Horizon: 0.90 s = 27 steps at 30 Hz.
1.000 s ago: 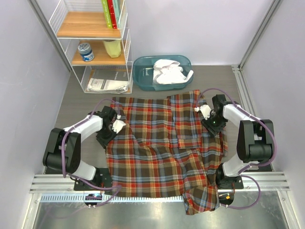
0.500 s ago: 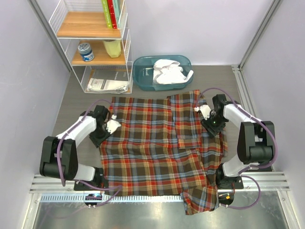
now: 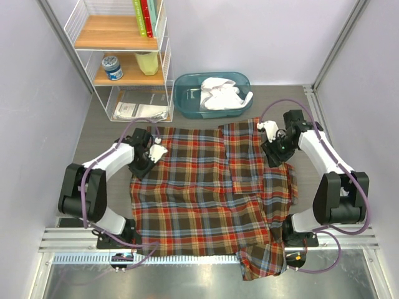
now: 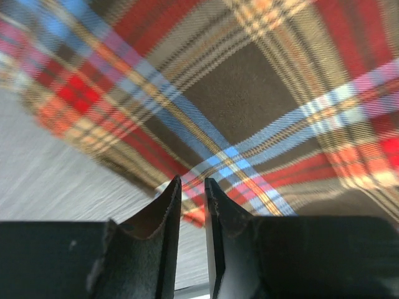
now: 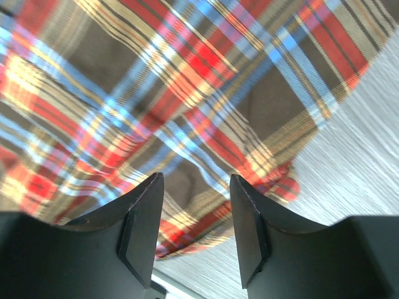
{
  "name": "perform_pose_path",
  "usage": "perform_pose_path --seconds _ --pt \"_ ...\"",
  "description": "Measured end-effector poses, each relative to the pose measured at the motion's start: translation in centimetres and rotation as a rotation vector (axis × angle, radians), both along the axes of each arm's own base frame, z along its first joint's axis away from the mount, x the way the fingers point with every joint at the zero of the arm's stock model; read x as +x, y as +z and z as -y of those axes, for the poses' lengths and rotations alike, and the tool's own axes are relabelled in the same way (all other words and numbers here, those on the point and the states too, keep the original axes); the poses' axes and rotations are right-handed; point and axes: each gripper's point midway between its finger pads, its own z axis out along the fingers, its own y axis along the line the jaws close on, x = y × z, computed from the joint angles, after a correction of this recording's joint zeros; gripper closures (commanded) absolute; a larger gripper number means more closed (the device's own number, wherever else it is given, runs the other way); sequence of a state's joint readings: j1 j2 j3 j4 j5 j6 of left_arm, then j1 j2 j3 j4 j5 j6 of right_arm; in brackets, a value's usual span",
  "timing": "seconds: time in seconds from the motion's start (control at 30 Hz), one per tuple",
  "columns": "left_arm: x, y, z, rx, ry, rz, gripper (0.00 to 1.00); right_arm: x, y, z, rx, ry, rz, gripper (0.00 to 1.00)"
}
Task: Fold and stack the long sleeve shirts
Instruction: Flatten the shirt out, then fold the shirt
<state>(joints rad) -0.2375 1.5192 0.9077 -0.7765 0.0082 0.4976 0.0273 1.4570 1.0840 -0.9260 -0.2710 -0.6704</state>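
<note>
Shirt, plaid, spread flat, left jaws barely parted, seemingly empty, right jaws wider, empty

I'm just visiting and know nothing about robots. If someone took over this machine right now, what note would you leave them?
Left gripper: barely parted, empty, at the plaid shirt's left edge.
Right gripper: open, empty, at its right edge.
Plaid shirt: spread on the table, one strip folded in on the right, a corner hanging off the near edge.
White shirt: crumpled in the blue tub.
Done: little. Left: fold both, stack.
</note>
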Motion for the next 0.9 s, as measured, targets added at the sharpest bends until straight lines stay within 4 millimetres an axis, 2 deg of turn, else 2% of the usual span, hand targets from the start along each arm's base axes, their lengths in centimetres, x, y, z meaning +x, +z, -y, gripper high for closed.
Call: perform_pose_path --seconds 0.1,0.23,0.33,0.37,0.47,0.57,0.73,0.8,0.9 --pt "-1.1 -2.0 -1.1 0.053 0.0 -0.035 0.8 -0.3 0.3 -1.1 0.048 -0.005 -0.016 0.48" --pt "-1.2 -2.1 -2.0 0.096 0.0 -0.026 0.79 -0.9 0.1 -2.6 0.094 -0.01 -0.054 0.48" --pt "-1.1 -2.1 -2.7 0.113 -0.001 -0.018 0.65 -1.3 -0.8 -3.7 0.119 -0.02 -0.101 0.47" --pt "-1.0 -2.0 -2.8 0.112 0.0 -0.014 0.56 -1.3 -1.2 -4.0 0.128 -0.027 -0.119 0.46" --pt "-1.1 -1.7 -2.3 0.062 0.006 -0.013 0.48 -1.1 -2.3 -4.9 0.157 -0.068 -0.17 0.46" --pt "-1.2 -0.4 -1.2 -0.009 0.011 0.003 0.44 -0.8 -3.2 -5.4 0.176 -0.126 -0.203 0.44" --pt "1.7 4.6 1.3 -0.146 0.011 0.151 0.43 0.0 -4.6 -5.8 0.194 -0.225 -0.241 0.44" --pt "2.5 5.9 1.8 -0.175 0.009 0.193 0.43 0.3 -5.0 -6.0 0.2 -0.255 -0.254 0.44" --pt "2.9 6.9 2.2 -0.2 0.016 0.221 0.43 0.4 -5.8 -6.1 0.202 -0.294 -0.275 0.46"
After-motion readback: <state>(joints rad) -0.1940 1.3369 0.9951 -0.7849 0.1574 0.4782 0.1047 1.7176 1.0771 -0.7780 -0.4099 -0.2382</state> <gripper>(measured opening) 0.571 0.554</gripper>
